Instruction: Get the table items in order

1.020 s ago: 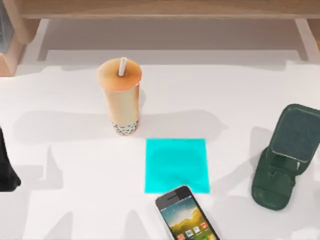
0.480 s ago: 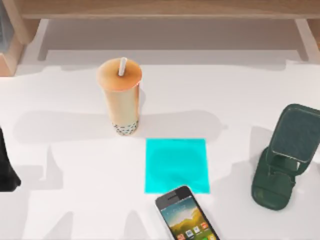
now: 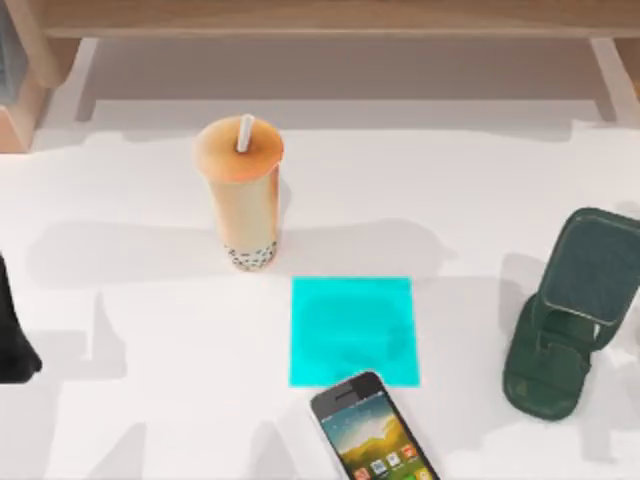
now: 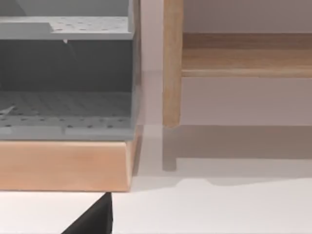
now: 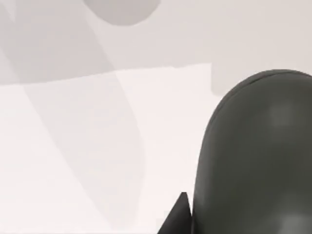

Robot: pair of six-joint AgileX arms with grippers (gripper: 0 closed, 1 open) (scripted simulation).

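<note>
The orange-tan bubble tea cup (image 3: pixel 240 195) with its white straw stands upright on the white table (image 3: pixel 150 330), left of centre towards the back. The black smartphone (image 3: pixel 372 430) lies screen-up at the front edge, its top corner overlapping the cyan pad (image 3: pixel 352 330). The dark grey mouse (image 5: pixel 253 156) bulks large and close in the right wrist view, held in my right gripper above the table, with a black fingertip against it. My left arm (image 3: pixel 12 340) sits at the table's left edge, away from all items.
A dark green phone stand (image 3: pixel 565 310) stands at the right. A brown wooden shelf (image 3: pixel 320 20) runs along the back. The left wrist view faces its upright post (image 4: pixel 171 63) and a grey perforated bin (image 4: pixel 66 73) on a wooden base.
Shadows near the table's right edge have shifted slightly. Cup, phone, pad and stand have not moved, and the left arm is still.
</note>
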